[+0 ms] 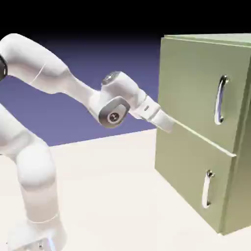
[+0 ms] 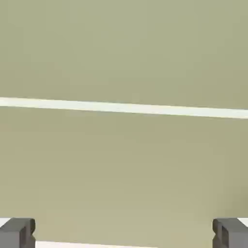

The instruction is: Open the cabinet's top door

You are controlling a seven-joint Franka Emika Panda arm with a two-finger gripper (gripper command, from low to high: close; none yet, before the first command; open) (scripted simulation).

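Your white two-finger gripper [image 1: 169, 126] gapes wide, empty; the boxy olive-green cabinet's [image 1: 188, 73] curved silver handle [image 1: 221, 99] sits at two o'clock, so pushing ahead risks striking bare panel.

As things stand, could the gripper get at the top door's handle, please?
Probably yes, after a sideways move. The open gripper faces bare green panel at the seam between the doors, and the top door's handle stands further right in the exterior view with nothing before it.
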